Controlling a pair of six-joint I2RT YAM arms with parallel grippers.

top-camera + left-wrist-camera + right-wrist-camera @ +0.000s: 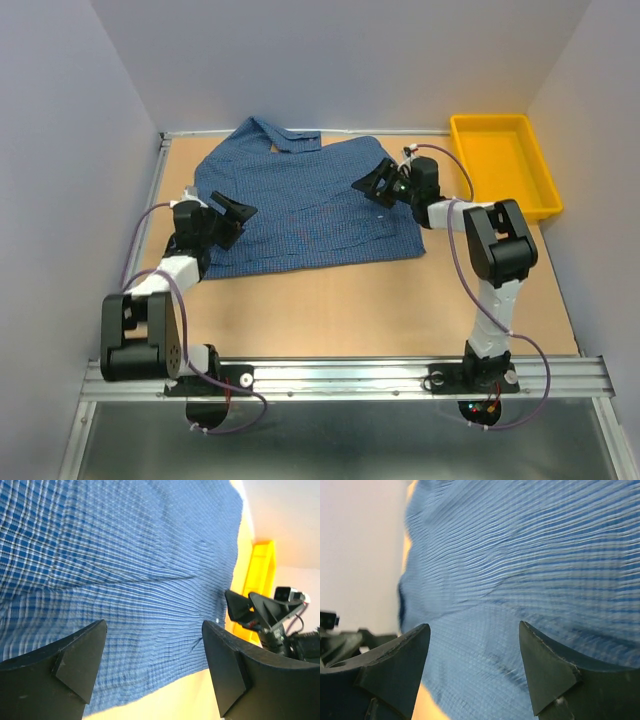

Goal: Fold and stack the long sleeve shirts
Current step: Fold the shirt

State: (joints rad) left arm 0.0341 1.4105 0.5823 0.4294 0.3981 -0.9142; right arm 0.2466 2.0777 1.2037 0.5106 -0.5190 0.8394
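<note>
The shirt [300, 205] lies spread flat at the back of the tabletop [350, 300]. The left fingers [240, 211] and right fingers [376, 183] are both wide and hold nothing, one over each side of it. I think each should pinch just one edge, then both lift together. The tabletop is tan wood, the walls [60, 100] are pale, and a yellow bin [456, 135] sits at the back right

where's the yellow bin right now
In the top view the yellow bin sits at the far right corner of the table, against the right wall, just right of the blue checked shirt that lies spread out at the far middle.
</note>
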